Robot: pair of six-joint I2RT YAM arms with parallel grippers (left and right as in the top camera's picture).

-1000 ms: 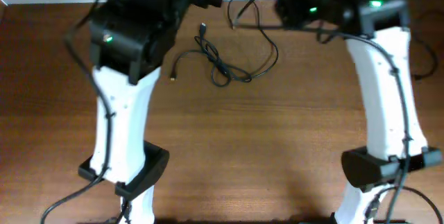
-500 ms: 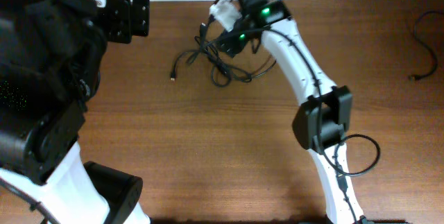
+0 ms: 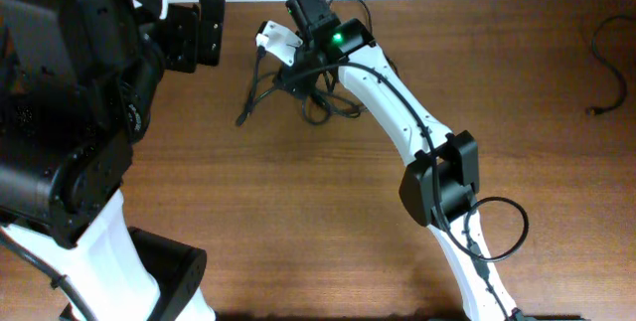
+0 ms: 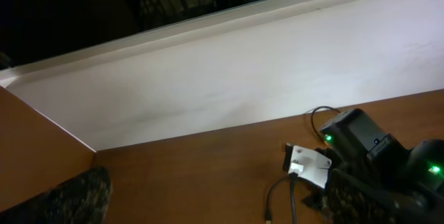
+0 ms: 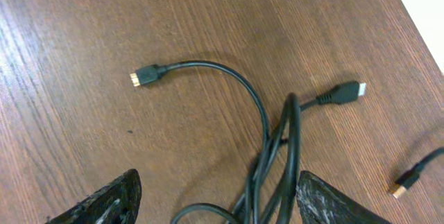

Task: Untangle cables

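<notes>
Several thin black cables [image 5: 269, 130] are seen lying tangled on the wooden table [image 5: 69, 37], and their bundled strands run straight through the gap between the fingers of the right gripper [image 5: 218, 207]. Those fingers are spread wide to either side of the bundle and are not pressed on it; nothing is grasped. Beyond the fingertips, a gold-tipped plug [image 5: 144, 76] is found ahead of the finger at the left of the wrist view. A dark plug [image 5: 345, 91] is found ahead of the other finger, and a small plug [image 5: 404, 181] lies outside it. The left gripper [image 3: 209, 28] is released, its fingers wide apart with nothing between them, and the bundle lies off to its side, apart from it.
</notes>
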